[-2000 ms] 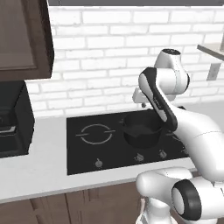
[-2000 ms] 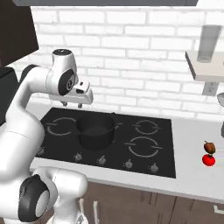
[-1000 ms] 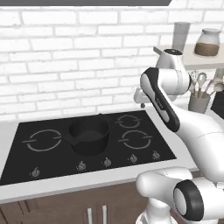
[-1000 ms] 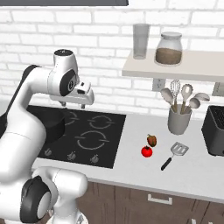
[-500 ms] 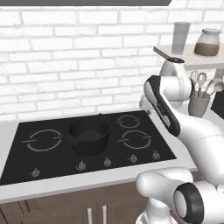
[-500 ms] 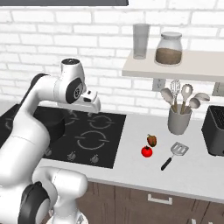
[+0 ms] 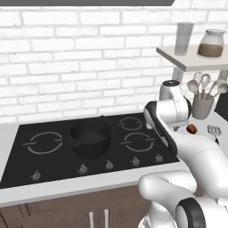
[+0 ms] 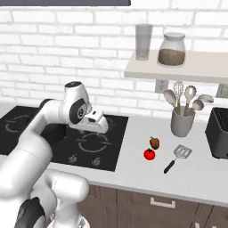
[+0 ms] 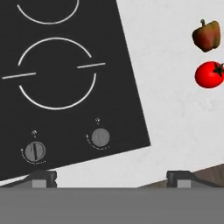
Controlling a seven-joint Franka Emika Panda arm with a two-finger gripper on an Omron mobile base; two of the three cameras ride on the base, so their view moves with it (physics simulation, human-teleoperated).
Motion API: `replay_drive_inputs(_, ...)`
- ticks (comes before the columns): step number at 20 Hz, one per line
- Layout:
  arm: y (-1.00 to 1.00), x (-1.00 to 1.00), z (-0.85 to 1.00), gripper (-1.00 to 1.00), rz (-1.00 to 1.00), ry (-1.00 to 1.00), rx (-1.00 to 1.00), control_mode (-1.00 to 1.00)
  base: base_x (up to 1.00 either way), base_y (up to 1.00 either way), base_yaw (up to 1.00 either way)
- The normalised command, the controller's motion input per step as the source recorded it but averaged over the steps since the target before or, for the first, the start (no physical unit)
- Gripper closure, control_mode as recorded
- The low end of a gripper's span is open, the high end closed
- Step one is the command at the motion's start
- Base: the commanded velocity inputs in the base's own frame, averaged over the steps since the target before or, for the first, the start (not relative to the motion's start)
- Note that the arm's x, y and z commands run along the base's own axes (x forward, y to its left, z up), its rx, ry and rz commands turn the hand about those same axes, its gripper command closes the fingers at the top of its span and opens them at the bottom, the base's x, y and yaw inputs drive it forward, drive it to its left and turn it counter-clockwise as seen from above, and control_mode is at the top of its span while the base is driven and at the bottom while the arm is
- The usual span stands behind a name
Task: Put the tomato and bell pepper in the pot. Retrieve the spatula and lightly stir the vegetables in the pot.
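The bright red tomato (image 8: 149, 154) lies on the pale counter right of the hob, with the orange-brown bell pepper (image 8: 154, 143) just behind it. Both show at the right edge of the hand view: tomato (image 9: 209, 74), bell pepper (image 9: 206, 36). The grey slotted spatula (image 8: 178, 155) lies further right. The black pot (image 7: 91, 136) stands empty in the middle of the hob (image 7: 49, 162). My gripper (image 8: 103, 126) hovers over the hob's right burners, left of the vegetables, open with nothing between its fingertips (image 9: 43, 177).
A grey utensil cup (image 8: 181, 123) with pale spoons and a whisk stands at the back right. Above it, a shelf (image 8: 178, 71) carries a glass and a jar. A black appliance (image 8: 219, 133) sits at the far right. The stove knobs (image 9: 100, 137) line the hob's front edge.
The base first drove right, shifting both views, then stopped. Since then the hand has dropped and swung right over the hob's right burners, closer to the vegetables.
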Motion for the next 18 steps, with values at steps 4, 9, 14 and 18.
replay_drive_inputs(4,-0.67,0.07,-0.29,-1.00,0.00,0.00,0.00,-1.00,0.00,0.00,0.00)
replay_drive_inputs(9,-0.47,0.02,-0.16,-1.00,0.00,0.00,-0.01,-1.00,0.00,0.00,0.00)
replay_drive_inputs(14,-0.61,0.00,-0.37,-1.00,0.00,0.00,-0.11,-1.00,0.00,0.00,0.00)
replay_drive_inputs(18,-0.70,0.13,-0.11,-1.00,0.00,0.00,-0.01,-1.00,0.00,0.00,0.00)
